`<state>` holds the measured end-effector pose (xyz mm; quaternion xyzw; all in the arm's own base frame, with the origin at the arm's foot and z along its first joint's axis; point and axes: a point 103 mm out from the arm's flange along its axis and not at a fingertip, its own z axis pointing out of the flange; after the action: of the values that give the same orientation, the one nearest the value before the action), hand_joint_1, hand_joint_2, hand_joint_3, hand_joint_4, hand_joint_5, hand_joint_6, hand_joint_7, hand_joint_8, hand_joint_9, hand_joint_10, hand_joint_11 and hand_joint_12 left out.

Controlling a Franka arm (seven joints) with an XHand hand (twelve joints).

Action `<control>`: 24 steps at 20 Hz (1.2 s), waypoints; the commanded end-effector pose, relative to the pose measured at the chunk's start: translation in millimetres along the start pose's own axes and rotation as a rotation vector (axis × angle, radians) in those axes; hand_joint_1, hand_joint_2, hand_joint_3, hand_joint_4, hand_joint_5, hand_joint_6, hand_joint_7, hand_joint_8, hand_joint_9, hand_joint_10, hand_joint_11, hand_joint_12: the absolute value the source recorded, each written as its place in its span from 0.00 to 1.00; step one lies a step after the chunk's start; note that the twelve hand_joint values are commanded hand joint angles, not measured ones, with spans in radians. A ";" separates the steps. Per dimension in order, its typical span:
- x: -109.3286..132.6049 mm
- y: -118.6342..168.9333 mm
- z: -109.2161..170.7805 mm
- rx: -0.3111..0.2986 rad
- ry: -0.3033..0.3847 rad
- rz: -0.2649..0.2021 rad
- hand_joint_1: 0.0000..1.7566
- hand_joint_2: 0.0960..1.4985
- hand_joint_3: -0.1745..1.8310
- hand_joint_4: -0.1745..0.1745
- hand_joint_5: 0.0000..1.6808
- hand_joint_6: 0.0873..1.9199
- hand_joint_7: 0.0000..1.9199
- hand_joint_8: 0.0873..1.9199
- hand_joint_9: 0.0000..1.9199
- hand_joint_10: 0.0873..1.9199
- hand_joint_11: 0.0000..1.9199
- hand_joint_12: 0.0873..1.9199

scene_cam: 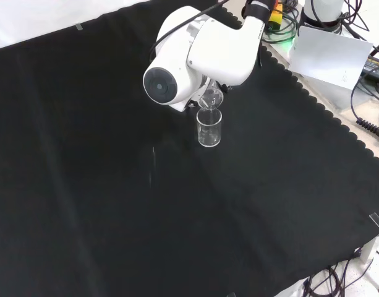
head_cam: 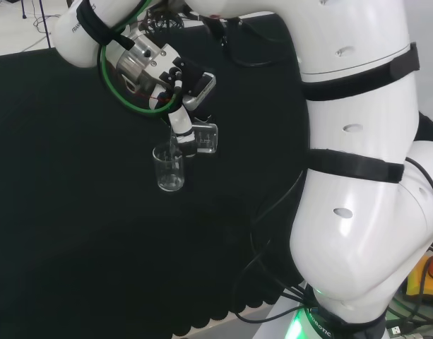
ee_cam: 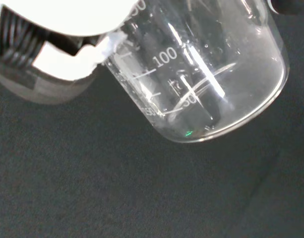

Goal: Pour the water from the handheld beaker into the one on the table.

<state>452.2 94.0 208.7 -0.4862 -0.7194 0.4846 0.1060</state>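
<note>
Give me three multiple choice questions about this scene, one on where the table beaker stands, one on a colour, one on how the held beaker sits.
1. In the head view, where is the standing beaker relative to the hand?
A. just below it
B. far to the right
C. at the cloth's far edge

2. What colour is the cloth?
A. white
B. black
C. red

3. How is the held beaker oriented?
A. upright
B. tilted
C. lying on the cloth

Key: 1 A, the beaker sits right under the hand. 2 B, front view shows black cloth. 3 B, front view shows it tipped over the standing beaker's mouth.
</note>
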 end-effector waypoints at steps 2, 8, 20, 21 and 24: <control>2.2 0.3 -2.3 0.010 -0.008 -0.001 0.76 0.35 0.41 0.00 0.87 0.10 0.80 0.06 0.94 0.00 0.77 0.25; 3.0 -0.6 -4.9 0.022 -0.019 0.004 0.76 0.35 0.41 0.00 0.87 0.10 0.80 0.06 0.94 0.00 0.77 0.25; 6.0 -7.9 -13.1 0.010 -0.052 0.025 0.76 0.35 0.41 0.00 0.87 0.10 0.80 0.06 0.94 0.00 0.77 0.25; 6.7 -8.4 -13.8 0.008 -0.054 0.027 0.76 0.35 0.41 0.00 0.87 0.10 0.80 0.06 0.94 0.00 0.77 0.25; 8.3 -9.5 -15.7 0.007 -0.058 0.030 0.76 0.35 0.41 0.00 0.87 0.10 0.80 0.06 0.94 0.00 0.77 0.25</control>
<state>452.7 107.7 220.5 -0.4826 -0.7133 0.5016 0.0821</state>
